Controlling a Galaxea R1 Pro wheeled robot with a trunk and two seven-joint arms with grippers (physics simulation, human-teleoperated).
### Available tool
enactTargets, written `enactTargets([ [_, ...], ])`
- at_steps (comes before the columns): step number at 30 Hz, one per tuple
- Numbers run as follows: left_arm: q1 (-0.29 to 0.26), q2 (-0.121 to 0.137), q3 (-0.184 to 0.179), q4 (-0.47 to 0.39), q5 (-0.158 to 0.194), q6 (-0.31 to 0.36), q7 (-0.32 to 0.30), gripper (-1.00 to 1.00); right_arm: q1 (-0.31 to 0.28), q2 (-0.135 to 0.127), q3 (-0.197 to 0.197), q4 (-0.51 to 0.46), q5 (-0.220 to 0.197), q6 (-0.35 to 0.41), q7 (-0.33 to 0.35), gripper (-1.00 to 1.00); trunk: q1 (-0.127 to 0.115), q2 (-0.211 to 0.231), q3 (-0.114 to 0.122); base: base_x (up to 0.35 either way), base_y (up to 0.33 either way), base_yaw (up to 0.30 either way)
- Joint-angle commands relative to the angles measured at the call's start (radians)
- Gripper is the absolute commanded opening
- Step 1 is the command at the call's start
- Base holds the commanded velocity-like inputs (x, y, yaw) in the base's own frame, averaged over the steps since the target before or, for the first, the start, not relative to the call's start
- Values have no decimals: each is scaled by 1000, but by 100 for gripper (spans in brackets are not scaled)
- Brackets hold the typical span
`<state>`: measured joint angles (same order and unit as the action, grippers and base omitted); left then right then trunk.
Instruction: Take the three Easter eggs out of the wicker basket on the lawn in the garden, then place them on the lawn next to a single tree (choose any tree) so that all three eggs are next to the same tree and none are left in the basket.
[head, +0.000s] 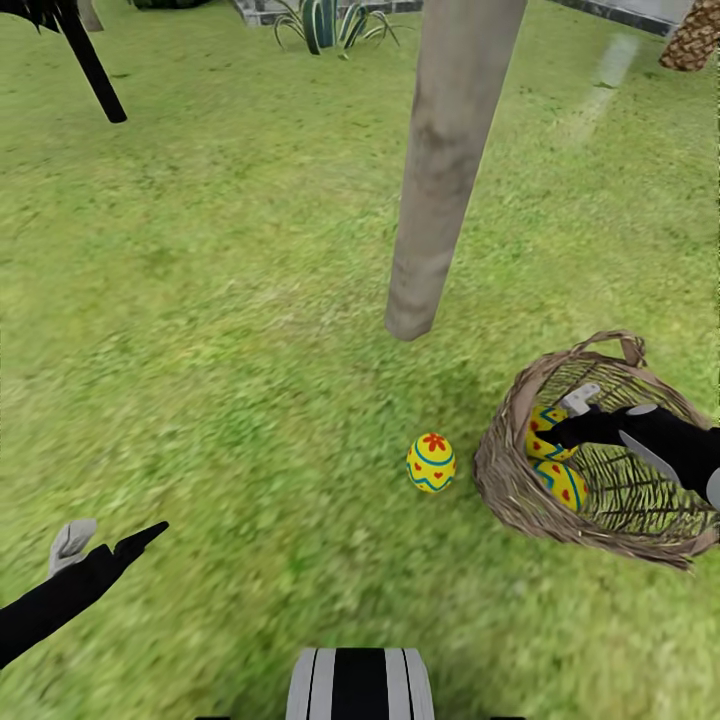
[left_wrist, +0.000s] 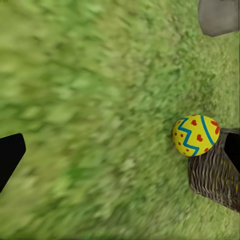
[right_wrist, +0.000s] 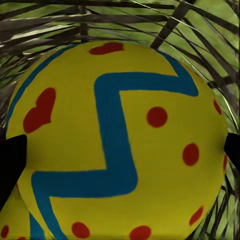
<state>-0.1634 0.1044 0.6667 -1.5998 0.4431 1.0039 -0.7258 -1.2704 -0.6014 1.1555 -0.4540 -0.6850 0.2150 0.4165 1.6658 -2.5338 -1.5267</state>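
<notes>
The wicker basket (head: 520, 490) lies tipped on the lawn (head: 220, 330) at the right, just in front of the tree (head: 440, 180) with the pale trunk. Two yellow Easter eggs show inside it, an upper one (head: 541, 421) and a lower one (head: 564, 484). My right gripper (head: 562, 418) reaches into the basket, open, its fingers on either side of the upper egg (right_wrist: 120, 135). A third egg (head: 431, 462) rests on the grass between the basket and the trunk base, also seen as the egg (left_wrist: 196, 135) beside the basket (left_wrist: 215, 175). My left gripper (head: 110, 545) hovers open over grass at the lower left.
A thin black trunk (head: 90, 60) stands at the far left. A spiky plant (head: 325, 22) and paving sit at the back, and a scaly palm trunk (head: 692, 40) at the far right. My own base (head: 360, 685) shows at the bottom. Open grass stretches left of the tree.
</notes>
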Motion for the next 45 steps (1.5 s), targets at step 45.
enactTargets([
  [45, -1, 1, 5, 0, -6, 3, -2, 100, -1, 0, 1, -3, -10, -33, -2, -100, -12, 6, 104, -70, 0, 0],
])
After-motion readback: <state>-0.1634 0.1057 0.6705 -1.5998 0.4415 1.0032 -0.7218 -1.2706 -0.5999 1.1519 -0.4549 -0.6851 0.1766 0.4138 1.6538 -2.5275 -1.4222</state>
